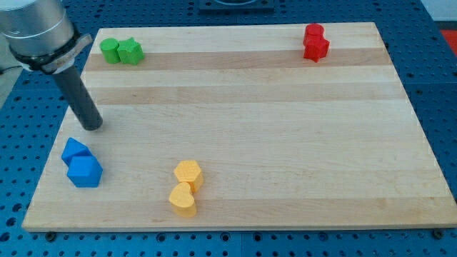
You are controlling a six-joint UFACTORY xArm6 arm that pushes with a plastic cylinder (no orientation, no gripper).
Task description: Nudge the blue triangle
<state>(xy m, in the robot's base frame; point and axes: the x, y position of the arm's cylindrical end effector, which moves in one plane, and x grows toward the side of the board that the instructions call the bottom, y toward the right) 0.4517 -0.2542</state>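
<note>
Two blue blocks touch near the board's lower left. The upper one, the blue triangle (74, 149), is partly hidden by a larger blue block (85, 171) below it, whose shape looks pentagon-like. My tip (92, 127) rests on the board just above and to the right of the blue triangle, a short gap away and not touching it. The dark rod rises from the tip toward the view's top left.
Two green blocks (121, 51) touch at the board's top left. Two red blocks (315, 42) touch at the top right. A yellow hexagon (188, 174) and a yellow heart (183, 199) sit at the bottom centre. The wooden board (271, 128) ends close to the blue blocks' left.
</note>
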